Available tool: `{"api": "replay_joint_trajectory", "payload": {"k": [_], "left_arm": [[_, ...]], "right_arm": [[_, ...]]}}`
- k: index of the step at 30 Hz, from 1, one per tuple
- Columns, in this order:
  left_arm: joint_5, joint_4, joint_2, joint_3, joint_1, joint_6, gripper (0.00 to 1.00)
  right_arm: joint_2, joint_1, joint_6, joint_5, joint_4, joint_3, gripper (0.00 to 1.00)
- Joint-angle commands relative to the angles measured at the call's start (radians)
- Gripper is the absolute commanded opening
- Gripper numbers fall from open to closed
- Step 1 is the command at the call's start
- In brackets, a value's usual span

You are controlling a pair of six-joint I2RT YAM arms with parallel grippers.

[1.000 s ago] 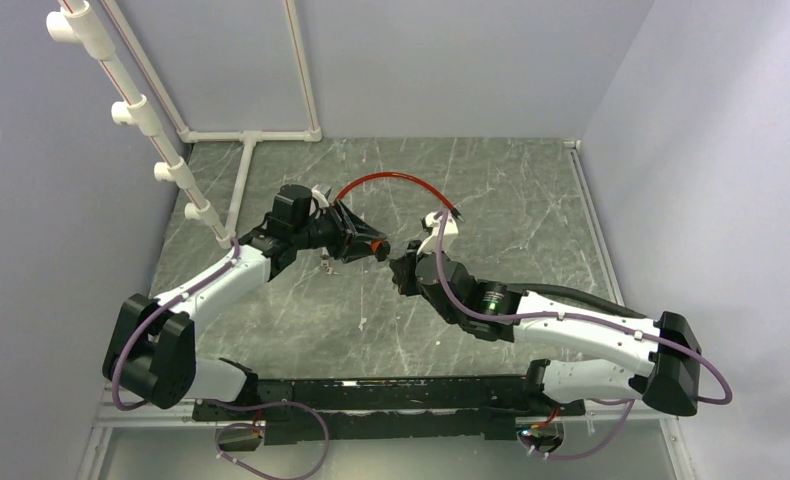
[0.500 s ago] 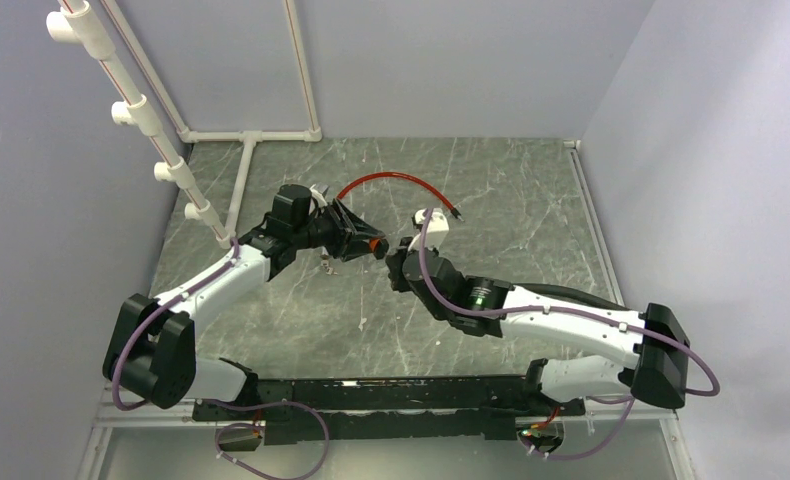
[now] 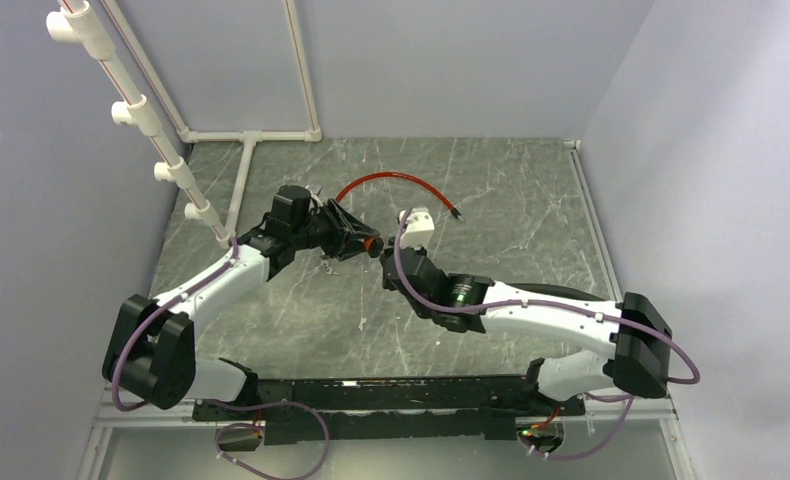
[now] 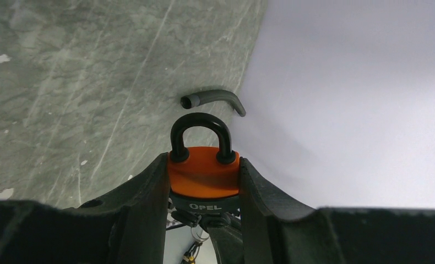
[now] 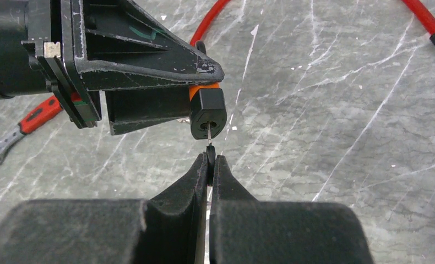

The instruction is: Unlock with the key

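The padlock [image 4: 203,170] has a smooth orange plastic-looking shell with a soft sheen, a matt black base and a glossy black coated shackle [image 4: 200,124]. At its base the key [image 5: 209,135] shows as a thin sliver of bare metal. On either side of the padlock the left gripper's fingers [image 5: 149,69] are matt black plastic, scuffed pale along the edges. Facing it, the right gripper's fingers [image 5: 177,192] are matt black with a fine grainy texture. Under the padlock the table [image 5: 336,110] is smooth, grey-green and stone-like, white-veined with a dull sheen. Behind the padlock a red cable [image 3: 391,179] looks glossy and plastic-sheathed
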Motion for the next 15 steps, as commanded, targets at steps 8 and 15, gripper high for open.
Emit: {"api": "replay_joint_trajectory", "payload": {"k": [8, 15], "left_arm": [[-0.025, 0.062, -0.116, -0.059, -0.031, -0.141, 0.00], [-0.175, -0.020, -0.170, -0.052, -0.091, -0.115, 0.00]], "right_arm": [[0.075, 0.039, -0.031, 0.157, 0.120, 0.037, 0.00], [0.036, 0.006, 0.072, 0.078, 0.057, 0.066, 0.00]]}}
